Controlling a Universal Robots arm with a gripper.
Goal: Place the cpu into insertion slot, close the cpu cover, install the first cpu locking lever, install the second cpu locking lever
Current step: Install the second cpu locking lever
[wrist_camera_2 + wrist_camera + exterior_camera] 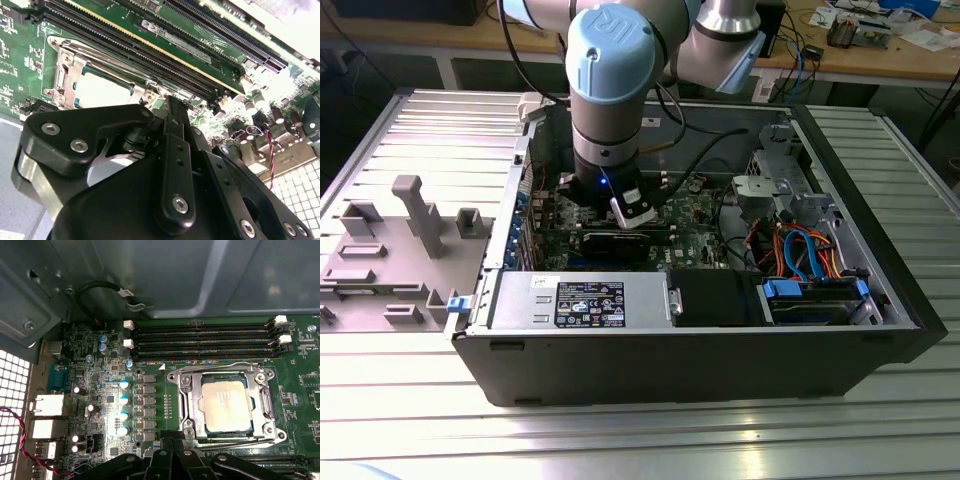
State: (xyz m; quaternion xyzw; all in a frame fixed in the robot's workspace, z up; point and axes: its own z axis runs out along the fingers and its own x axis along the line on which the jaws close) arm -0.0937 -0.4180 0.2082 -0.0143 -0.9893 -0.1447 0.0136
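First wrist view shows the cpu (226, 405) seated under the closed cpu cover (225, 407); the gripper (172, 442) hovers near, fingers shut on nothing.

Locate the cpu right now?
In the first wrist view the cpu sits in its socket under the closed cpu cover, just below the memory slots and above the gripper.

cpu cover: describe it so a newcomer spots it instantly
Inside the open computer case, look on the green motherboard just beside the long black memory slots. The cpu cover is the silvery metal frame there, closed around the cpu.
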